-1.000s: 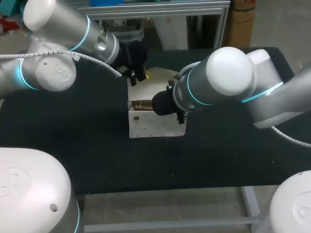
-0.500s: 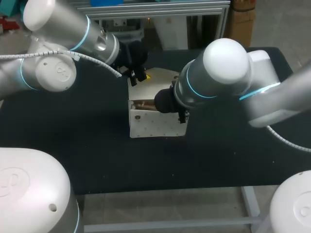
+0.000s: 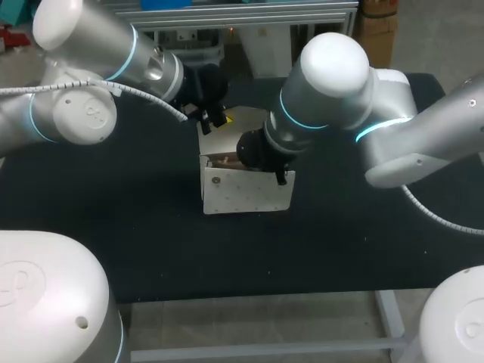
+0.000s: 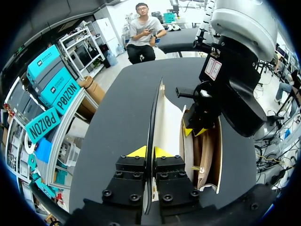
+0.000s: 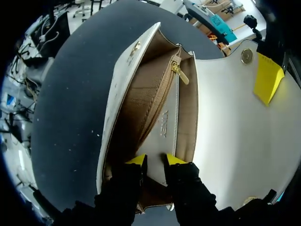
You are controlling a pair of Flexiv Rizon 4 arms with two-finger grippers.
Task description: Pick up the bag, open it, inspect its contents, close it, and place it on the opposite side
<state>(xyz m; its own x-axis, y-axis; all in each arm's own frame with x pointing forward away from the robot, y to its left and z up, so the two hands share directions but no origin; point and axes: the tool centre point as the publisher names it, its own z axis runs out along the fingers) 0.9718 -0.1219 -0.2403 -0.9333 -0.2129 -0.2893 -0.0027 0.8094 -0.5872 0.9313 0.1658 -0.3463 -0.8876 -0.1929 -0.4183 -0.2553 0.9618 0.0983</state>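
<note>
Right wrist view: the white leather bag with tan lining stands open mid-surface. The right pincer is opening around its inner divider, and the left pincer clamps the flap. This looks like the inspection step; next, move clear of the divider and fold the flap shut.

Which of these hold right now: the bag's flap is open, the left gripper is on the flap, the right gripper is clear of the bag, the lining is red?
1. The flap of the bag is open. True.
2. The left gripper is shut on the flap's edge. True.
3. The right gripper is clear of the bag. False: it reaches into the bag's mouth, with one finger on each side of the inner divider.
4. The lining is red. False: it is tan, and a gold zipper runs along the divider.
</note>
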